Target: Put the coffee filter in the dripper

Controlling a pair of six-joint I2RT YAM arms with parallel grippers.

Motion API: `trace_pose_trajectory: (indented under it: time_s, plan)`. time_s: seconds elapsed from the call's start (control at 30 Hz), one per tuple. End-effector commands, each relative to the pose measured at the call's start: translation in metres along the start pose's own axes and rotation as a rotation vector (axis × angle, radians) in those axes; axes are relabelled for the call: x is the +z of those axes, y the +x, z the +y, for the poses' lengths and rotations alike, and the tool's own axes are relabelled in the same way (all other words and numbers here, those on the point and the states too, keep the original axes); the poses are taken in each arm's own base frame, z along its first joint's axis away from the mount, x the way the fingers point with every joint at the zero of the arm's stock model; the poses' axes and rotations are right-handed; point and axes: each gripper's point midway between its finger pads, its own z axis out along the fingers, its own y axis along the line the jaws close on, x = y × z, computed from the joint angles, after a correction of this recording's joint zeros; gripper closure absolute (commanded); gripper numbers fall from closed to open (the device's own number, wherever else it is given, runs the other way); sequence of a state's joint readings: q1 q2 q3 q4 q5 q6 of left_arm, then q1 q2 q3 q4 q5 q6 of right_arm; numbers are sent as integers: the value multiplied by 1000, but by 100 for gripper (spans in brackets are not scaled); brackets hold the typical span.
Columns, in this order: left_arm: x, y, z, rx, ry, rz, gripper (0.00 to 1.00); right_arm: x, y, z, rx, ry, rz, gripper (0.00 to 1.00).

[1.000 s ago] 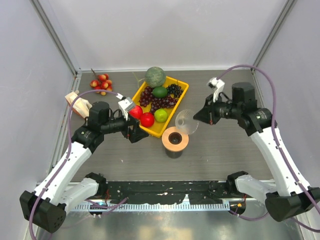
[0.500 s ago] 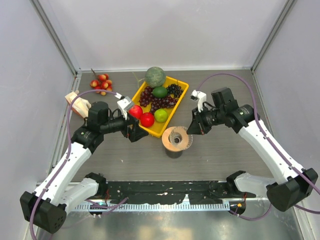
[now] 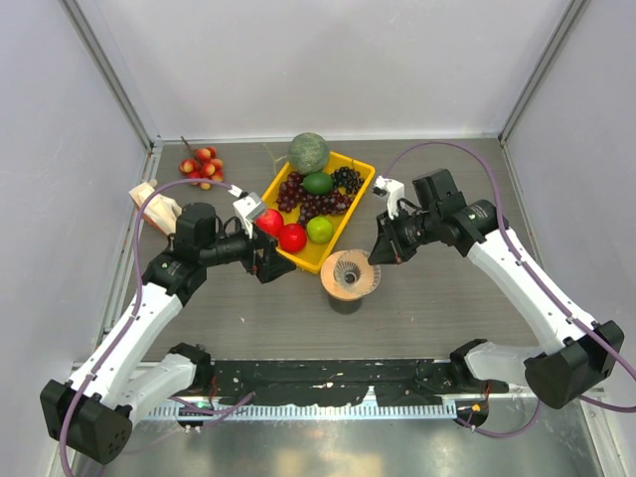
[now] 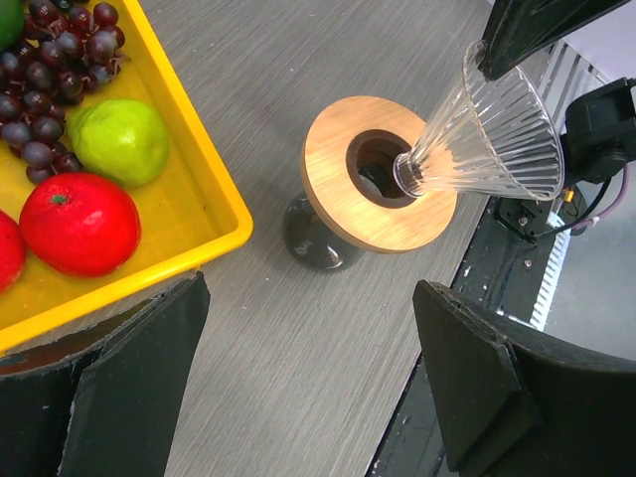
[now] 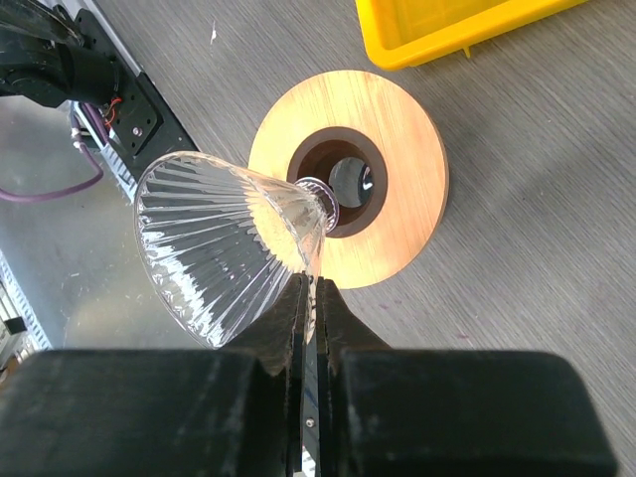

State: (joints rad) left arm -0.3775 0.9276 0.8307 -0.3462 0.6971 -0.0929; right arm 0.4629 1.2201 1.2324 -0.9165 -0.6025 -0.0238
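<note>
The right tool [image 5: 310, 290] pinches the wall of the clear ribbed glass cone dripper [image 5: 224, 243], which is tilted with its tip at the hole of the tan wooden ring [image 5: 397, 139]. It should be swung upright and seated before release. The left tool [image 4: 308, 348] gapes wide, empty. No white paper coffee filter shows. 1 second earlier, the dripper hung right of the ring.

Half-seen things
The wooden ring [image 5: 348, 189] hides most of the dark cup [image 4: 313, 238] under it; the yellow tray [image 4: 227, 221] runs off both wrist views; the right pincer [image 4: 489, 66] is cropped at the left wrist view's top edge.
</note>
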Motion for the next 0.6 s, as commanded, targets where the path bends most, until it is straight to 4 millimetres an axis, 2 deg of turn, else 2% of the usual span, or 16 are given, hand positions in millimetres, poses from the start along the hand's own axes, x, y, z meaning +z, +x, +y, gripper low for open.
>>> trace_pose_trajectory:
  time_s: [0.0, 0.23, 0.57]
  plan:
    - [-1, -13, -5, 36, 25, -51, 6, -7, -25, 5, -51, 4, -69, 95]
    - [-1, -12, -5, 35, 30, -48, 6, -8, -37, 5, -67, 13, -96, 95]
    - [0, -13, -5, 34, 30, -47, 6, 8, -30, -10, -25, 35, -44, 95]
